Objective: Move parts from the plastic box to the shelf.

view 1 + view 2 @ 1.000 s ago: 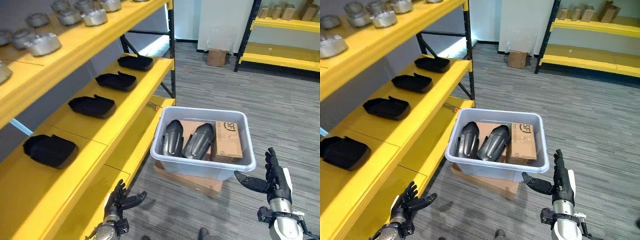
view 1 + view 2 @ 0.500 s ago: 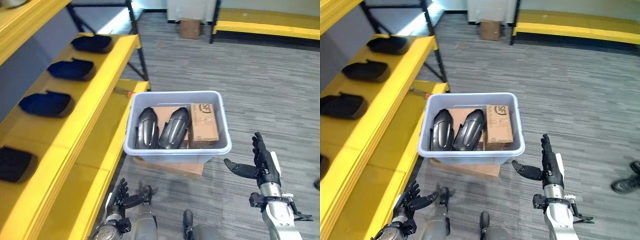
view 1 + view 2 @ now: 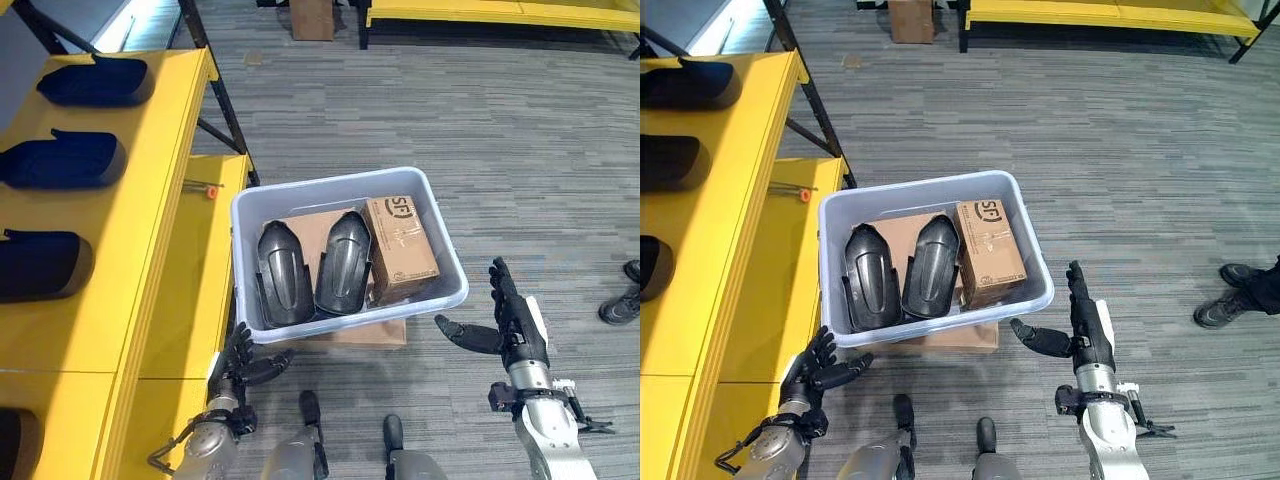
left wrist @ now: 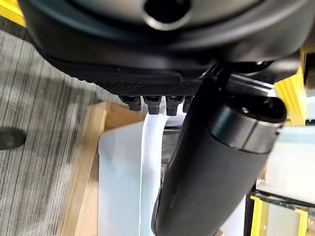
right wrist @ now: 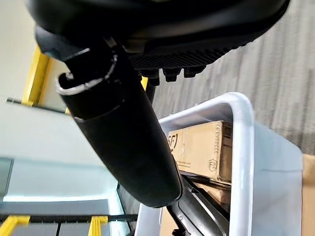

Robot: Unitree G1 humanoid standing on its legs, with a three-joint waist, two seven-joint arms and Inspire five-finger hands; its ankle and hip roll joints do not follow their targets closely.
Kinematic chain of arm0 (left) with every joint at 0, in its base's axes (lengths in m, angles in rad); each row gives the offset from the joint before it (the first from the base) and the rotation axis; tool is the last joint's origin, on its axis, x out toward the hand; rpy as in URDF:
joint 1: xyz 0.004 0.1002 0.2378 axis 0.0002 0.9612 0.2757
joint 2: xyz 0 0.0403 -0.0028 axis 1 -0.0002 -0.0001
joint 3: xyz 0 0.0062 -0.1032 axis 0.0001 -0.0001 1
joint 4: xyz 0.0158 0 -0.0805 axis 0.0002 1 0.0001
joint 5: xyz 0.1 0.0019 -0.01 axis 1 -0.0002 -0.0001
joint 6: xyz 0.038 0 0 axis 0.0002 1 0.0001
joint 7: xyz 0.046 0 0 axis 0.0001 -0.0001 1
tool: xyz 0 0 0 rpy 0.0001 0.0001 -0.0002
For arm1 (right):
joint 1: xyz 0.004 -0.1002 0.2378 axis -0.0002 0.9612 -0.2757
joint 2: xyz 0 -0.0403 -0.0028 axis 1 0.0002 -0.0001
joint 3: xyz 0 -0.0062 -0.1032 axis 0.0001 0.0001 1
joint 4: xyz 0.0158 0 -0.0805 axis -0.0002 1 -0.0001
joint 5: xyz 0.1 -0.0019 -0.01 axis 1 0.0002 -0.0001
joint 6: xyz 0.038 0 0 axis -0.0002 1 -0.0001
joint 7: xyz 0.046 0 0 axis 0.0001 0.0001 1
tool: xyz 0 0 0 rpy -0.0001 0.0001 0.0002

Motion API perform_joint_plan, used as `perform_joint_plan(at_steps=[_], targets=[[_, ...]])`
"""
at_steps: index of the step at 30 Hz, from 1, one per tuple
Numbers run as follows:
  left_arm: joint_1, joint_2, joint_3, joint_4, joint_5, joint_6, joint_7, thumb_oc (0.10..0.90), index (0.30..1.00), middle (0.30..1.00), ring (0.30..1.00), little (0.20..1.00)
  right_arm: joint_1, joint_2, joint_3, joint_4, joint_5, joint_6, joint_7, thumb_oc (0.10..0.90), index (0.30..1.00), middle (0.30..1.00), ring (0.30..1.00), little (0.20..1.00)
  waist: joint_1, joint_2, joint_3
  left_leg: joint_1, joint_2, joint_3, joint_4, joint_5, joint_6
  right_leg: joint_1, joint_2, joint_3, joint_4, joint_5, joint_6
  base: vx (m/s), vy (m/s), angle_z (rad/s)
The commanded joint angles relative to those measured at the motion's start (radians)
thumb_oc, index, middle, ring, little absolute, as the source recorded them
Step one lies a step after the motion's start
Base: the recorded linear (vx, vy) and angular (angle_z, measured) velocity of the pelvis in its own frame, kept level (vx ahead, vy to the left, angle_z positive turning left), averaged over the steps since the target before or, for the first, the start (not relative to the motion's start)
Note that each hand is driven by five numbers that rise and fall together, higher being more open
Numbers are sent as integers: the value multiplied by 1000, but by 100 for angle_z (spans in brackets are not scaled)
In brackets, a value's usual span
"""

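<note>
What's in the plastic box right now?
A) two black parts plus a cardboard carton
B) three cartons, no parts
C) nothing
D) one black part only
A: the plastic box holds two black parts lying side by side, with a cardboard carton on their right; both robot hands are open outside it.

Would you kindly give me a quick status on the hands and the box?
Left robot hand and right robot hand open, flanking the plastic box. Two dark parts and carton inside. Nothing in the way.
</note>
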Motion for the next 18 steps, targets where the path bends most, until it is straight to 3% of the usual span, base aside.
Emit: perform_joint_plan(at_steps=[1, 6, 9, 18], targets=[[24, 55, 22, -114, -12, -85, 10, 900, 1000, 1000, 1000, 1000, -42, -60, -116, -114, -67, -74, -65, 900, 1000, 1000, 1000, 1000, -10, -52, -57, -145, 119, -53, 177, -48, -79, 29, -76, -65, 29, -28, 43, -33, -15, 6], [6, 66, 12, -117, -7, -83, 8, 900, 1000, 1000, 1000, 1000, -77, -121, -109, -116, -121, -64, -71, 900, 1000, 1000, 1000, 1000, -5, -61, -30, -177, 125, -70, 193, -42, -84, 21, -70, -89, 30, -28, 41, -28, -31, 6], [-18, 84, -19, -117, -4, -82, 0, 900, 1000, 1000, 1000, 1000, -188, -217, -39, -117, -180, -51, -63, 900, 1000, 1000, 1000, 1000, 14, -68, 1, -200, 126, -86, 196, -31, -91, 16, -62, -107, 31, -33, 36, -15, -43, 6], [-55, 96, -61, -122, -18, -81, 8, 900, 1000, 1000, 1000, 1000, -383, -276, 123, -85, -181, -25, -38, 900, 1000, 1000, 1000, 1000, 49, -62, 55, -226, 122, -104, 182, -5, -104, 5, -54, -140, 35, -35, 30, -8, -25, 10]])
